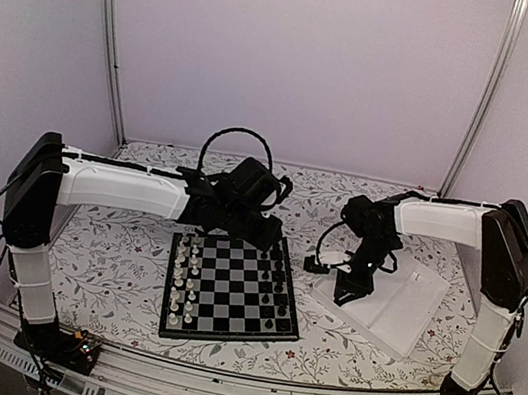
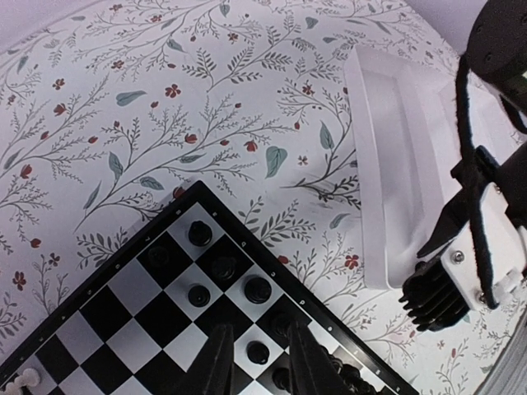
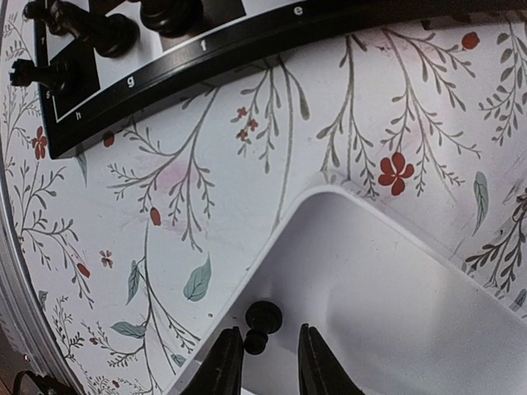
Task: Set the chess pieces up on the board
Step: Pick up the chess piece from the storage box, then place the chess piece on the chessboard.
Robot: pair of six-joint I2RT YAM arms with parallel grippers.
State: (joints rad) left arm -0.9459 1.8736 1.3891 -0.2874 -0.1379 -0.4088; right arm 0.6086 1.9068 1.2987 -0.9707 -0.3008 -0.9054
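Observation:
The board (image 1: 233, 292) lies in the middle of the table. Black chess pieces (image 1: 276, 286) stand along its right side. In the left wrist view several black pieces (image 2: 258, 289) stand near the board's corner (image 2: 193, 191). My left gripper (image 2: 260, 367) is open above the board, its fingers well above the black pieces. My right gripper (image 3: 268, 370) is open, low over the white tray (image 3: 387, 280). A black pawn (image 3: 263, 320) stands upright in the tray's corner, just ahead of the fingertips (image 3: 224, 362).
White chessmen (image 1: 184, 281) stand along the board's left side. The white tray (image 1: 398, 306) lies right of the board on the floral cloth (image 1: 122, 255). The right arm's wrist (image 2: 465, 263) hangs close to the board's right edge. Frame posts stand at the back.

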